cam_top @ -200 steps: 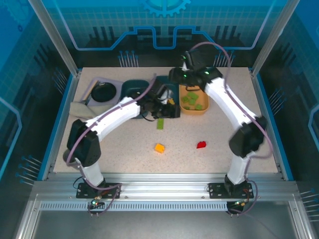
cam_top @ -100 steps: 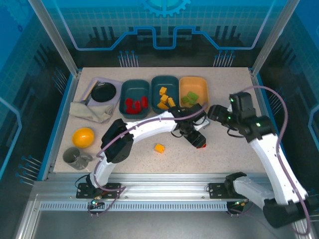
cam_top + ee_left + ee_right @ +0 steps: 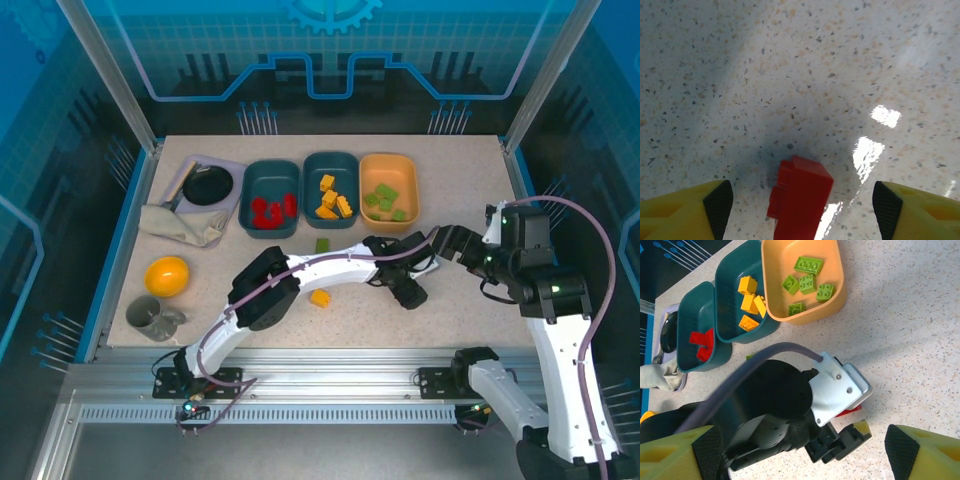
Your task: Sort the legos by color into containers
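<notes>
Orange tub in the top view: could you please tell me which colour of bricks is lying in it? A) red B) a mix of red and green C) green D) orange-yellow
C: the orange tub, at the right end of the row of three, holds green bricks and no other colour.

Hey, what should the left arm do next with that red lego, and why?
Probably lower the left pincer a little and close it. Its jaws stand open on either side of the red lego, which lies loose on the table, not yet gripped.
</notes>
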